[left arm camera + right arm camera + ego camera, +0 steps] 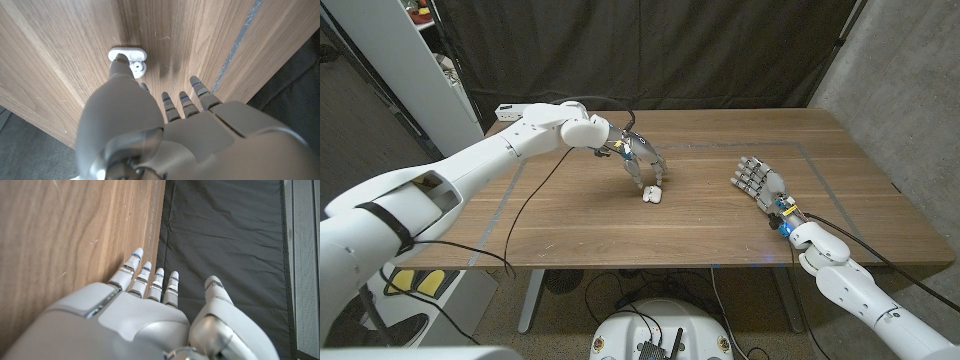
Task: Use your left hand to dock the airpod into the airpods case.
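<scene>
The white airpods case (652, 194) lies near the middle of the wooden table (720, 230). My left hand (642, 162) reaches down onto it from behind, fingers pointing at the table. In the left wrist view the thumb tip (120, 67) touches the case (129, 52), and a small white airpod (138, 66) sits in the case beside the thumb. The other fingers (182, 102) are spread and stay short of the case, holding nothing. My right hand (760, 184) waits to the right with its fingers apart and nothing in it; from its wrist view the fingers (150, 282) reach past the table edge.
A black cable (535, 190) runs across the table's left part from the left arm. Blue tape lines (500, 205) mark a rectangle on the tabletop. A white power strip (510, 111) lies at the back left corner. A black curtain hangs behind the table.
</scene>
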Controlling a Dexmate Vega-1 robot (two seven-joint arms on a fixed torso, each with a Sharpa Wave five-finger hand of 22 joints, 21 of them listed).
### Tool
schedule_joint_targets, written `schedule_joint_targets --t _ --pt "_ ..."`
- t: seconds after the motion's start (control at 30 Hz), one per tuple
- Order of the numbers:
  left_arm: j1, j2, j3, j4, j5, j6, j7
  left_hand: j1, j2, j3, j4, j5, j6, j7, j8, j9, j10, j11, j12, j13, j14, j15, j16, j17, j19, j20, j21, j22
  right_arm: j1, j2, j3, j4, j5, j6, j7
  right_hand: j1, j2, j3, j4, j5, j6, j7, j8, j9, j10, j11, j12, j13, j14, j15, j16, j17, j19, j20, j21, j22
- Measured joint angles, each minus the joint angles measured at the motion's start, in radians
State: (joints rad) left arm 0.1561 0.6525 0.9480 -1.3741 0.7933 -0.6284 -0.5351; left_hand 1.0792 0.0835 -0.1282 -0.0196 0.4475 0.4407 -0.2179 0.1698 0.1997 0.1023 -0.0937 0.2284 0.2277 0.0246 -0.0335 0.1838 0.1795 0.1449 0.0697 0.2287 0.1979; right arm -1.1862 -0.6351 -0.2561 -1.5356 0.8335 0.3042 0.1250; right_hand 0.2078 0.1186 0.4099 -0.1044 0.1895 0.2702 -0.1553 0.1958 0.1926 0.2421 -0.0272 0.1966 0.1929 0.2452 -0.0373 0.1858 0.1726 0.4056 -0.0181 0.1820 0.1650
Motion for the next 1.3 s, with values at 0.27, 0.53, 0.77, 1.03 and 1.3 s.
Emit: schedule_joint_targets --t 0.27,0.53,0.77,1.03,1.3 --pt "-0.043 -0.022 0.029 0.084 0.004 -0.115 0.010 0.004 -0.018 -0.021 -0.003 0.020 -0.060 -0.002 0.000 0.000 -0.019 0.008 -0.008 0.002 -0.018 0.000 0.000 0.000 -0.007 0.007 0.000 -0.002 0.003 0.013 -0.007 -0.002 -0.009 0.002 -0.019 0.000 0.000 0.003 -0.003 0.000 0.000 0.000 0.000 0.000 0.000 0.000 0.000 0.000 0.000 0.000 0.000 0.000 0.000 0.000 0.000 0.000" --pt "-0.063 -0.028 0.045 0.144 0.029 -0.195 0.085 0.088 0.005 -0.007 -0.036 0.041 -0.056 -0.003 0.027 0.009 -0.005 -0.006 0.005 0.007 -0.018 0.000 0.000 -0.003 -0.007 -0.004 0.000 -0.003 -0.008 0.020 -0.008 -0.008 -0.014 0.013 -0.036 0.000 0.000 0.003 -0.003 0.000 0.000 0.000 0.000 0.000 0.000 0.000 0.000 0.000 0.000 0.000 0.000 0.000 0.000 0.000 0.000 0.000" --pt "-0.074 -0.029 0.057 0.194 0.058 -0.261 0.166 0.131 0.021 -0.008 -0.054 0.048 0.047 -0.003 0.080 0.037 0.012 -0.023 0.020 0.016 -0.003 0.003 0.000 -0.003 0.007 -0.019 0.000 0.000 -0.016 0.022 -0.008 -0.016 -0.017 0.016 -0.046 0.000 0.000 0.003 -0.003 0.000 0.000 0.000 0.000 0.000 0.000 0.000 0.000 0.000 0.000 0.000 0.000 0.000 0.000 0.000 0.000 0.000" --pt "-0.084 -0.038 0.075 0.250 0.084 -0.306 0.237 0.138 0.029 -0.012 -0.058 0.048 0.117 -0.001 0.120 0.061 0.026 -0.030 0.027 0.021 0.003 -0.002 0.000 -0.003 0.009 -0.020 0.000 0.000 -0.022 0.020 -0.009 -0.025 -0.019 0.014 -0.057 0.000 0.000 0.003 -0.003 0.000 0.000 0.000 0.000 0.000 0.000 0.000 0.000 0.000 0.000 0.000 0.000 0.000 0.000 0.000 0.000 0.000" --pt "-0.087 -0.044 0.089 0.277 0.088 -0.322 0.263 0.157 0.036 -0.012 -0.058 0.040 0.205 0.002 0.182 0.111 0.046 -0.035 0.039 0.030 0.027 -0.002 0.005 -0.003 0.014 -0.025 0.005 0.004 -0.027 0.019 -0.009 -0.030 -0.019 0.011 -0.062 -0.005 -0.005 0.007 -0.007 0.000 0.000 0.000 0.000 0.000 0.000 0.000 0.000 0.000 0.000 0.000 0.000 0.000 0.000 0.000 0.000 0.000"
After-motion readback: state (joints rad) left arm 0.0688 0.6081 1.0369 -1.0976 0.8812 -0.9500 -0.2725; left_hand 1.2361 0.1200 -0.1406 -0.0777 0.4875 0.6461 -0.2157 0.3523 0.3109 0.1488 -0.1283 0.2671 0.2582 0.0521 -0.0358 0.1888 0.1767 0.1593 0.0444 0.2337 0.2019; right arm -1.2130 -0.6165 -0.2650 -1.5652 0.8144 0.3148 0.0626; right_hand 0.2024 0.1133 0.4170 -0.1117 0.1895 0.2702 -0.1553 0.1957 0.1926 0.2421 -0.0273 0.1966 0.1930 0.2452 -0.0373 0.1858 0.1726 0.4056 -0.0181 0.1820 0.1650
